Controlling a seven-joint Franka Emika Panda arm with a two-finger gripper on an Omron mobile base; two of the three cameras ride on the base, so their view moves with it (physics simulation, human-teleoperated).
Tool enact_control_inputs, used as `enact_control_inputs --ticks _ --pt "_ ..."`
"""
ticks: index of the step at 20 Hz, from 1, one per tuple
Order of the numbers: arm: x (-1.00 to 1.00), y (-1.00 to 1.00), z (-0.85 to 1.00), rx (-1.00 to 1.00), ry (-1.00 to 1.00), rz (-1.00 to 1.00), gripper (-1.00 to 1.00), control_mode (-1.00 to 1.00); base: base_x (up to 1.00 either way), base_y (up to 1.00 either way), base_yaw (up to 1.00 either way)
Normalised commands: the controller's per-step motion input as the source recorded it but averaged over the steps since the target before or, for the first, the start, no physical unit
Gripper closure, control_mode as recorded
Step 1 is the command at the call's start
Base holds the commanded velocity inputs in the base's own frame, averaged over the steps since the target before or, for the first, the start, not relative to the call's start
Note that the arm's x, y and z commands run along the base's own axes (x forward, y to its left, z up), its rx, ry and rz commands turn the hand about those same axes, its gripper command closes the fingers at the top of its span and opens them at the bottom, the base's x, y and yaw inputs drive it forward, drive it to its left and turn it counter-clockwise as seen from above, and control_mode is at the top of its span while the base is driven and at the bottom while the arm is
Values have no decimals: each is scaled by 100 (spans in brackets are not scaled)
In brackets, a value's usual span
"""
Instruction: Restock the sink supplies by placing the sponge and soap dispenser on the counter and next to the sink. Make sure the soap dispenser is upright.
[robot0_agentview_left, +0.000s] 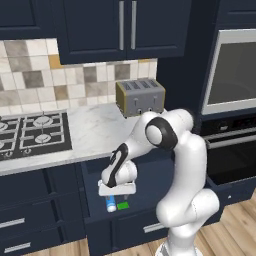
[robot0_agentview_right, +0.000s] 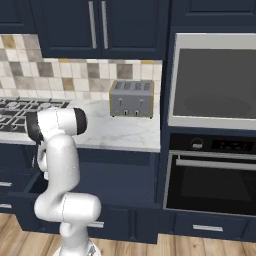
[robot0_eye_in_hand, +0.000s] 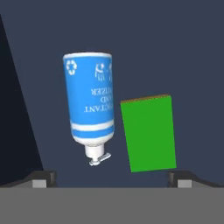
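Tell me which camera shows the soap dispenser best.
Hand view: the soap dispenser lies whole beside the sponge, label and pump plain. The left base view catches just its blue end under the gripper.

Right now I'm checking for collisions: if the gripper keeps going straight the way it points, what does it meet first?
Probably the sponge or the drawer floor; the gripper points roughly between it and the soap dispenser. Depth is unclear.
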Motion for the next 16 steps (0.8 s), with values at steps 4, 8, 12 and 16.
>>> enact_control_inputs --ticks 4,8,12,16 --pt "31 1 -17 0 0 0 -100 -100 0 0 0" --pt "20 11 -20 0 0 0 -100 -100 0 0 0" --pt "11 14 -17 0 0 0 -100 -100 0 0 0" --pt "5 12 -31 0 0 0 -100 -100 0 0 0"
